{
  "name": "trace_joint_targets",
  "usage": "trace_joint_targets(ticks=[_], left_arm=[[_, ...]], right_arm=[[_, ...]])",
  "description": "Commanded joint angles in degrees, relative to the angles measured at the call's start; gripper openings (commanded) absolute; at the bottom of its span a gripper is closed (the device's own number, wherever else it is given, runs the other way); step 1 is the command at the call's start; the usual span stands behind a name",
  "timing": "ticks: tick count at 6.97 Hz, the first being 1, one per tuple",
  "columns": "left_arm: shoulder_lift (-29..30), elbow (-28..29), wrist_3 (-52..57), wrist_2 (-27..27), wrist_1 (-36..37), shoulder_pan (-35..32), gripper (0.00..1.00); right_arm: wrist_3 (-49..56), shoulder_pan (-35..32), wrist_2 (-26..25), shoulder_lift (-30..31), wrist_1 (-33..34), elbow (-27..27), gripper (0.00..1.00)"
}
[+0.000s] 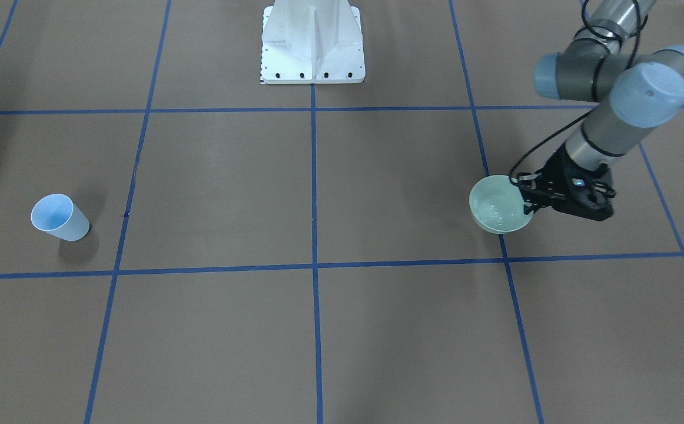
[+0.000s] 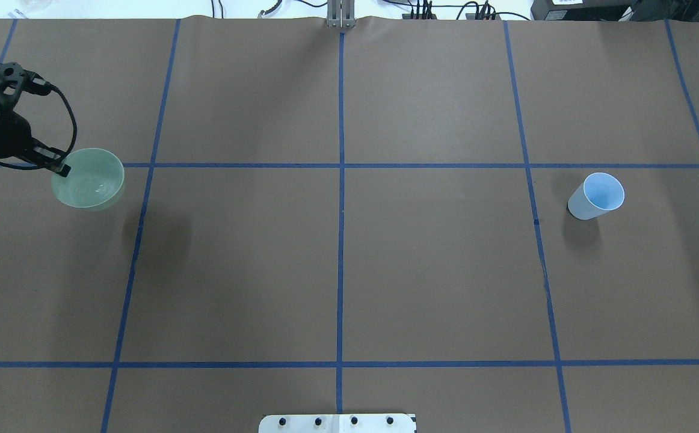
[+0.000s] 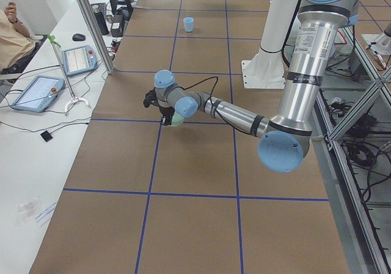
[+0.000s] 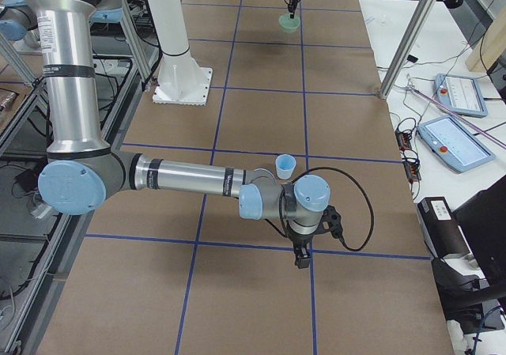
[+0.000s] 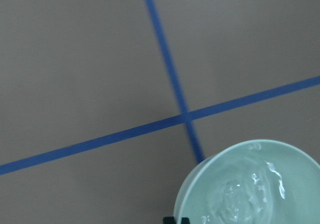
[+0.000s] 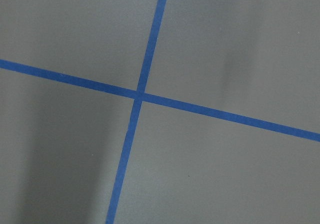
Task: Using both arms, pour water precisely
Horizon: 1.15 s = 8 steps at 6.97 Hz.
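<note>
My left gripper (image 1: 525, 199) is shut on the rim of a pale green bowl (image 1: 498, 205), holding it level by its left arm (image 1: 613, 118). The water (image 5: 250, 191) shows as ripples and white glints inside the bowl (image 5: 255, 184). The bowl also shows in the overhead view (image 2: 89, 178), at the far left. A light-blue cup (image 2: 596, 195) stands upright on the right side. My right gripper (image 4: 300, 257) points down at the table, nearer the table's right end than the cup (image 4: 285, 165). It shows only in the exterior right view, so I cannot tell whether it is open.
The brown table (image 2: 337, 270) carries a grid of blue tape lines. The white pedestal base (image 1: 312, 44) stands at the robot's side. A side bench with tablets (image 3: 36, 91) and a person lies beyond the table edge.
</note>
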State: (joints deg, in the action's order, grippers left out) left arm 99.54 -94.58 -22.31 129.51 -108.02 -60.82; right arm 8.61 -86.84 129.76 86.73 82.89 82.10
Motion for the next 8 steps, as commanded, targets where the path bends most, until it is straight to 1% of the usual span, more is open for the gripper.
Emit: trace_joint_targets(ticks=[1,2,4,5,6,7,8], left_arm=[[-1.10,3.86,7.35,0.91,-1.66,-1.67,0.00],[-1.71,5.35,7.36,0.83,-3.93,-1.67,0.00],[-1.72,10.27,7.28,0.83,-9.55,-1.58,0.00],[-1.72,10.81,7.28,0.83,-10.36,-1.58,0.04],[-1.72,10.91,7.19,0.83,-10.46,-1.58,0.64],[-1.72,10.56,7.19,0.83,-10.55,-1.75,1.00],[-1.63,10.29,7.10,0.83,-10.55,-3.24,1.00]], right_arm=[[0.00,0.00,-0.03,-0.16,-0.01,-0.01,1.00],[0.00,0.00,-0.03,-0.16,-0.10,-0.01,1.00],[0.00,0.00,-0.03,-0.16,-0.10,-0.01,1.00],[0.00,0.00,-0.03,-0.16,-0.10,-0.01,1.00],[0.00,0.00,-0.03,-0.16,-0.10,-0.01,1.00],[0.00,0.00,-0.03,-0.16,-0.10,-0.01,1.00],[0.00,0.00,-0.03,-0.16,-0.10,-0.01,1.00]])
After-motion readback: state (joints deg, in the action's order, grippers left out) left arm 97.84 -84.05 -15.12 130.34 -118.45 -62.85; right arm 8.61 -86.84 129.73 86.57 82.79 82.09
